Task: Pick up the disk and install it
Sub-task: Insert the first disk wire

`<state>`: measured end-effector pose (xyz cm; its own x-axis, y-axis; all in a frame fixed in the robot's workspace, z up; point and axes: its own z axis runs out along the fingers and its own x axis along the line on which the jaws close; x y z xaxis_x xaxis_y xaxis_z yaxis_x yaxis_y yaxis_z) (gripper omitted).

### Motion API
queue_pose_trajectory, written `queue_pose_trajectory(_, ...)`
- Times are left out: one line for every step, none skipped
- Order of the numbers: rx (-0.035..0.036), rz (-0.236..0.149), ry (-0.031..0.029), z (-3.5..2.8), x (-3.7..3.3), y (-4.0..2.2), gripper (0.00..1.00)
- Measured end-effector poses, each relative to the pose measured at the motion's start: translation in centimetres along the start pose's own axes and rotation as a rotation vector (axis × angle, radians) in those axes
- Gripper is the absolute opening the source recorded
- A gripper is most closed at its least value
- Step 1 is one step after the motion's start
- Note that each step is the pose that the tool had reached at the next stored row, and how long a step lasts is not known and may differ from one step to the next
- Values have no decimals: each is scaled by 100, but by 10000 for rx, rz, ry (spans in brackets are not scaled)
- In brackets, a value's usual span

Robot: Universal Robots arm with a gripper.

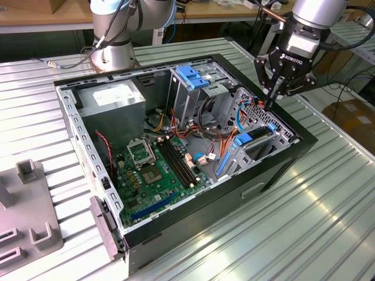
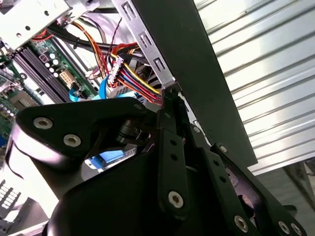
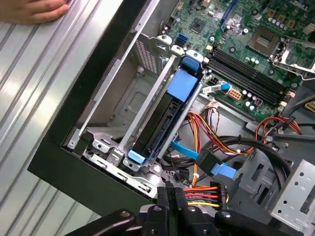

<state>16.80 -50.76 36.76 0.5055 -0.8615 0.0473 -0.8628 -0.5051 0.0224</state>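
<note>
I looked into the open computer case (image 1: 193, 146) on the counter (image 1: 328, 216) and found the disk (image 1: 253, 144). It was already sitting in its slot in the drive cage near the front wall of the case, standing on its edge with its blue rail (image 3: 183, 84) showing at the end. In the first wrist view the disk (image 3: 160, 125) looked dark and thin, tucked between two metal rails of the cage.

My gripper (image 1: 275, 93) hung just above the case rim, close to the disk's slot, at the far end of the cage. The jaws were nearly closed and most likely held something thin. In both wrist views the tips pointed down at a bunch of colored wires (image 3: 209, 194) by the case wall, not at the disk.

So I judged that the picking up was done, and the disk was at least mostly put in. I could not tell if it was pushed all the way home or clicked in. A flat blue cable (image 3: 216, 167) lay loose near the disk, and I could not see it plugged into the disk, so that part may have been left to do.

A person's hand (image 3: 34, 10) rested on the counter, well away from the case.
</note>
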Motion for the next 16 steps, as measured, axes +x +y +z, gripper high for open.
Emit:
queue_pose_trajectory(-9,183,-4,3,0,0,17)
queue_pose_trajectory(-15,308,-7,5,-1,0,17)
queue_pose_trajectory(-24,480,-9,7,-1,0,17)
queue_pose_trajectory(-30,603,-11,10,-1,-1,17)
queue_pose_trajectory(-38,757,-14,12,-1,0,17)
queue_pose_trajectory(-43,855,-15,14,-1,-1,17)
queue_pose_trajectory(-47,948,-17,16,-1,-1,17)
queue_pose_trajectory(-50,1001,-19,19,1,1,17)
queue_pose_trajectory(-54,1050,-16,23,12,6,17)
queue_pose_trajectory(-57,1073,-12,25,17,9,17)
queue_pose_trajectory(-59,1099,-12,29,20,11,17)
queue_pose_trajectory(-70,1235,-7,36,20,12,17)
queue_pose_trajectory(-78,1346,-4,40,20,12,17)
queue_pose_trajectory(-88,1499,-2,46,20,13,17)
queue_pose_trajectory(-98,1668,-2,49,20,12,17)
queue_pose_trajectory(-102,1742,-3,51,20,12,17)
